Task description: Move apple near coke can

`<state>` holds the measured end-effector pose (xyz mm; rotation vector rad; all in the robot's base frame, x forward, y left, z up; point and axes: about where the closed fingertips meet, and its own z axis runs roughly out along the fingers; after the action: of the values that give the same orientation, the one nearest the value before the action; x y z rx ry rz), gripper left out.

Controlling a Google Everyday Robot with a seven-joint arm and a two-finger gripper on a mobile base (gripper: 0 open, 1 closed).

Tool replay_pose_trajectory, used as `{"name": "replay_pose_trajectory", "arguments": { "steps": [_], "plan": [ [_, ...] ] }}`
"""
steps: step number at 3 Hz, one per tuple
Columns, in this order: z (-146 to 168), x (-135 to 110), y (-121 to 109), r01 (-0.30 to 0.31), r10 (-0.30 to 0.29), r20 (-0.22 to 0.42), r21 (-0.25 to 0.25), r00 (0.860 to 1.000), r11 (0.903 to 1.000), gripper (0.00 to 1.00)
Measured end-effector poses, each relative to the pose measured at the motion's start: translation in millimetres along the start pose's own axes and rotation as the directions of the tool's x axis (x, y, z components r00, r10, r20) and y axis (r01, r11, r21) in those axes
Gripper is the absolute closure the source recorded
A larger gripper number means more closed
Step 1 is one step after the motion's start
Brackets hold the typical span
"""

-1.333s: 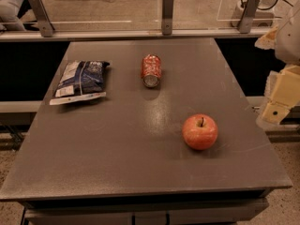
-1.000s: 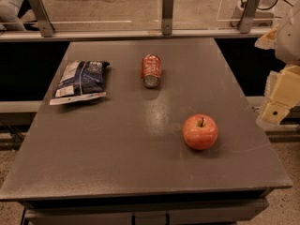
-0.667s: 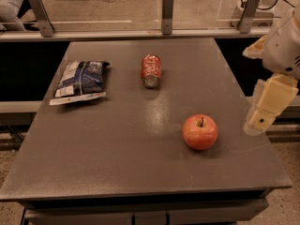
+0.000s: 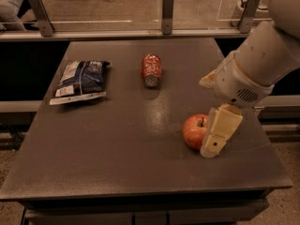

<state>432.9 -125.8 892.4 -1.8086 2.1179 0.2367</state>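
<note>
The apple (image 4: 194,130) is round and red-orange with a dark stem, and sits on the right part of the grey table (image 4: 122,144). The coke can (image 4: 151,70) lies on its side at the back middle of the table, silver end toward me, well apart from the apple. My gripper (image 4: 212,146) hangs from the white arm coming in from the upper right. Its cream-coloured finger stands right beside the apple's right side and covers part of it.
A dark blue-and-white chip bag (image 4: 79,80) lies at the back left of the table. A rail with metal posts (image 4: 168,11) runs behind the table's far edge. The table's right edge is close behind my gripper.
My arm has swung in from the right edge of the view, moving left and down, so the gripper now stands right next to the apple. The apple, can and bag have not moved.
</note>
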Motion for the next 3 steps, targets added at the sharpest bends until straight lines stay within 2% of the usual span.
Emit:
{"name": "replay_pose_trajectory", "arguments": {
  "steps": [1, 2, 3],
  "plan": [
    [37.4, 2.4, 7.1, -0.013, 0.012, -0.078, -0.014, 0.997, 0.9998, 0.0],
    [38.5, 12.6, 5.1, -0.02, 0.02, -0.114, 0.001, 0.993, 0.9998, 0.18],
    [37.8, 12.1, 5.6, -0.019, 0.019, -0.116, 0.003, 0.993, 0.9998, 0.42]
  ]
}}
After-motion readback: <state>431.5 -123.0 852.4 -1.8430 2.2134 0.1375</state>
